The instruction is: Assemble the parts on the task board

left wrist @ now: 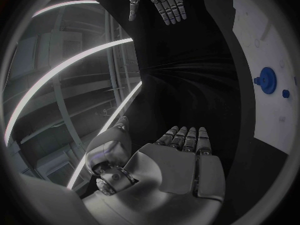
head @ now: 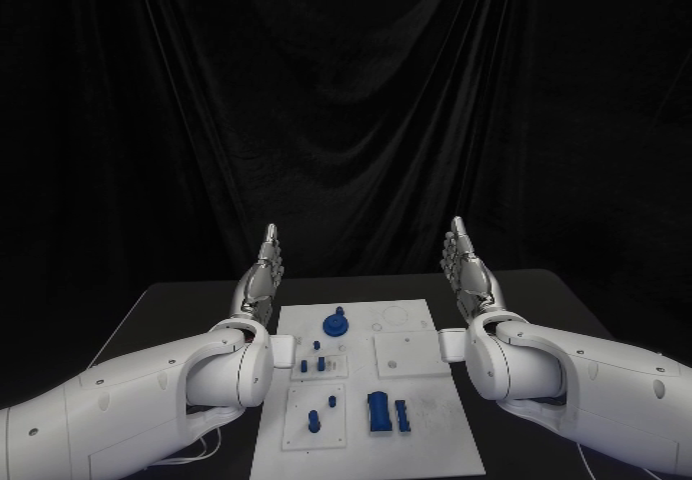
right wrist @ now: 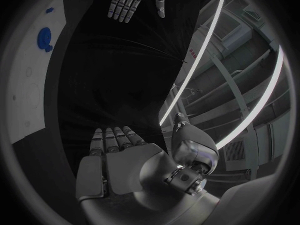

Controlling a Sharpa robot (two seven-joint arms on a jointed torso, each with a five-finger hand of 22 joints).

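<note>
The white task board [head: 418,415] lies flat in the middle of the black table. On it are a round blue part [head: 336,322], small blue pegs [head: 312,366] and a taller blue block [head: 381,411]. My left hand [head: 261,282] is raised upright at the board's left side, fingers straight and together, holding nothing. My right hand [head: 470,272] is raised the same way at the board's right side, also empty. In the left wrist view my left hand [left wrist: 178,160] shows flat, with the right hand [left wrist: 159,0] opposite and the round blue part [left wrist: 267,80] on the board [left wrist: 256,30]. The right wrist view shows my right hand [right wrist: 119,157].
The black table [head: 188,300] extends past the board on both sides. A black curtain [head: 346,120] hangs behind it. My white forearms [head: 159,400] flank the board's near half.
</note>
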